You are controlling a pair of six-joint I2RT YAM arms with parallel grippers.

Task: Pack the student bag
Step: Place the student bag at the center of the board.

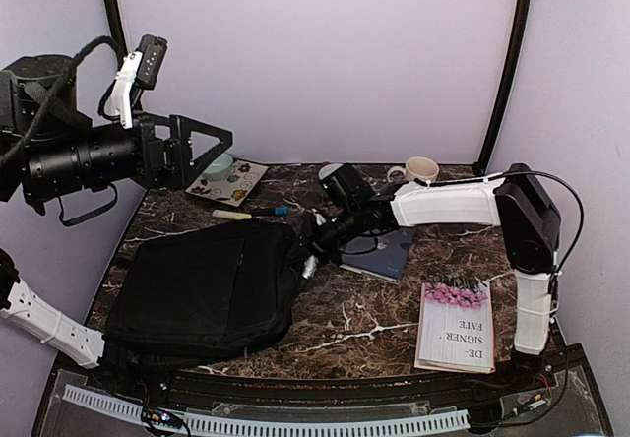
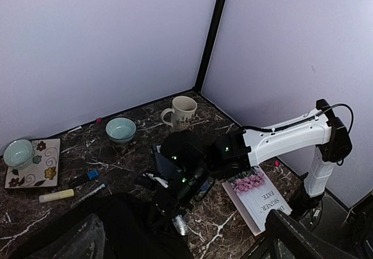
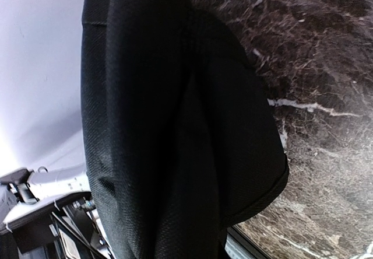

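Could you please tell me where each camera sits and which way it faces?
Top external: above, behind the bases, looking down on the table; both arms show.
Left wrist: held high on the left, facing the right arm, mug and book.
Right wrist: close against the black bag; its fingers unseen.
Shared: black bag in all three.

Overhead and high left-wrist views share the table (image 1: 379,311); right wrist looks closely at bag (image 3: 175,125).

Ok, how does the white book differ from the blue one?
The white book has pink flowers and a printed title; the blue book looks plain. The white book lies uncovered near the front edge; the blue book lies farther back, partly under the right arm. Both lie flat, right of the bag.
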